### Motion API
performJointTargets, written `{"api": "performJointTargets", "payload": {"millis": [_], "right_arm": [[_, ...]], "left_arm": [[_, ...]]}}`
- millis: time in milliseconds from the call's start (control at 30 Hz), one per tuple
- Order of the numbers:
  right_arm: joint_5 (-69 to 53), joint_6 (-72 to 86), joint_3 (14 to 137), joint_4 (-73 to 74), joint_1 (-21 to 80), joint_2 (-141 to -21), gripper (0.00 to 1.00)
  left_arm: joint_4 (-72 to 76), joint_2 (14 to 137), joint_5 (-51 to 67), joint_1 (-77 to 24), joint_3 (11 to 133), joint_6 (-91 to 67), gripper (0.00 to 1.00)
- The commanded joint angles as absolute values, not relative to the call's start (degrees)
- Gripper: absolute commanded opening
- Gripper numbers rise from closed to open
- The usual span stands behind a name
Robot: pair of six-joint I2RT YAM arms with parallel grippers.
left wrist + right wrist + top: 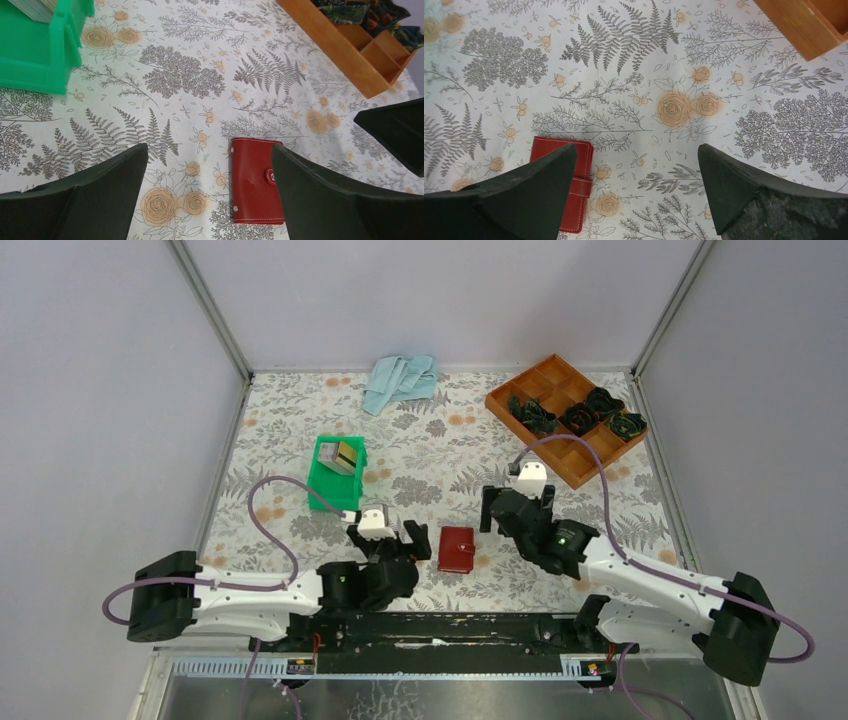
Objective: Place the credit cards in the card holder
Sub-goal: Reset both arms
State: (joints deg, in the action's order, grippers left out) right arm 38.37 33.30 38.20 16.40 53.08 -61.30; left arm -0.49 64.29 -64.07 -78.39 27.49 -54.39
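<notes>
The card holder (457, 549) is a small dark red case, folded shut with its snap tab fastened, lying flat on the floral cloth between the two arms. My left gripper (392, 540) is open just left of it. In the left wrist view the card holder (252, 180) lies partly under the right-hand finger of that gripper (209, 150). My right gripper (516, 504) is open to the case's upper right. Its own view shows the card holder (585, 165) half hidden behind the left finger of the gripper (636, 150), with nothing between the jaws. The credit cards (344, 456) (35, 7) stand in the green bin.
The green bin (330, 485) (40, 55) stands left of centre. An orange compartment tray (590, 455) (345, 42) (799, 22) with dark bundles sits at the back right. A pale blue cloth (400, 380) lies at the back. Metal frame posts and grey walls border the table.
</notes>
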Motion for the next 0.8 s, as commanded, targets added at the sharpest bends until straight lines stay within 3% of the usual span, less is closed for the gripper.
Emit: {"api": "performJointTargets", "payload": {"millis": [0,300,767], "right_arm": [[40.5,34.6,37.8,17.8,52.8,-56.1,0.99],[42.8,30.4,35.1,14.8,52.8,-53.3,0.99],[46.6,31.0,36.7,16.7,52.8,-52.7,0.99]], "left_arm": [[-5.5,59.3,-66.6,-78.7,28.3,-52.9,1.00],[-9.9,54.6,-67.2,-78.8,28.6,-53.1,1.00],[-2.4,55.1,-68.5,-78.7,27.8,-43.8,1.00]]}}
